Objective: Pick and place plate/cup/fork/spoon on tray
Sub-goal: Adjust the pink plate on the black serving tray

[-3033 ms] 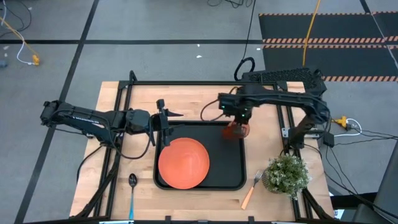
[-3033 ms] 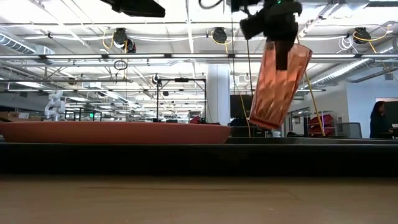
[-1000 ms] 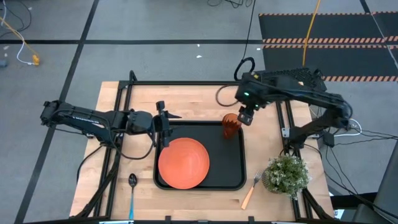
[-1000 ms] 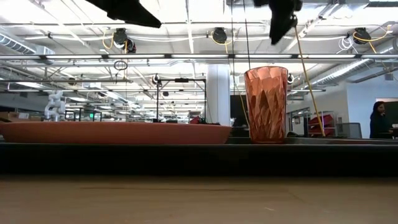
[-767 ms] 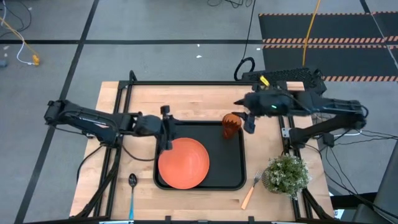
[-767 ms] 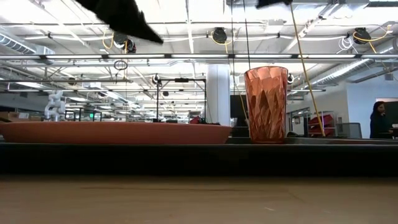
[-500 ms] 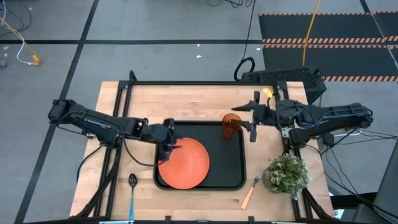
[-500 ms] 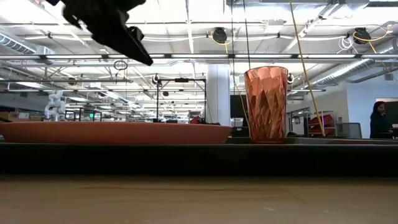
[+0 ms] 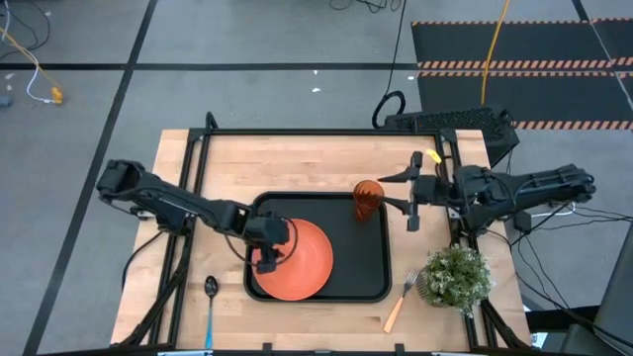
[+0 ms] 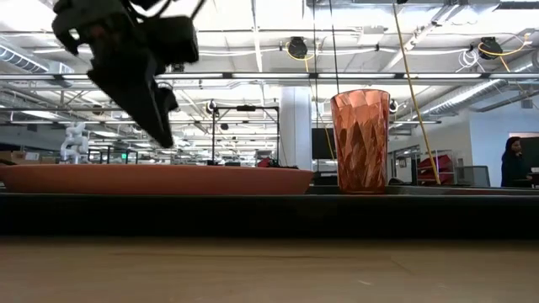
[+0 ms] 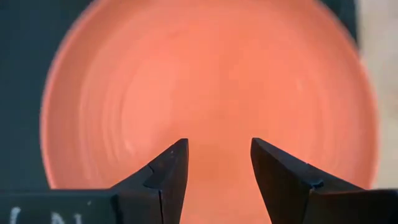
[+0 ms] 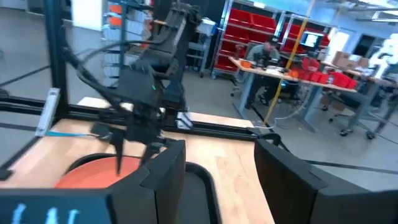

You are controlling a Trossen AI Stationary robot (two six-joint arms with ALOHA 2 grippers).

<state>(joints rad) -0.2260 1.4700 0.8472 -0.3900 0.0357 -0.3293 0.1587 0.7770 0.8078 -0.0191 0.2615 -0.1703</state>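
The orange plate (image 9: 302, 259) lies flat on the near left part of the black tray (image 9: 371, 267). The cup (image 9: 368, 198) stands upright on its base in the tray's far right corner. My left gripper (image 9: 265, 261) hangs open above the plate's left part, pointing steeply down; the left wrist view shows the plate (image 11: 211, 81) between and beyond its fingers (image 11: 217, 155). My right gripper (image 9: 396, 194) is open and level to the right of the cup and well above its height, pointing out over it. The spoon (image 9: 210, 305) and fork (image 9: 398, 303) lie on the table.
A potted plant (image 9: 455, 277) stands at the table's near right, next to the fork. The spoon lies left of the tray near the front edge. A black frame (image 9: 326, 133) runs around the table's far and side edges. Bare wood shows beyond the tray.
My left gripper has gone from the tray's far left corner toward the near side and down over the plate, tipping to point steeply down. My right gripper has drawn back from above the cup toward the table's right edge and swung up to level. The cup stays standing.
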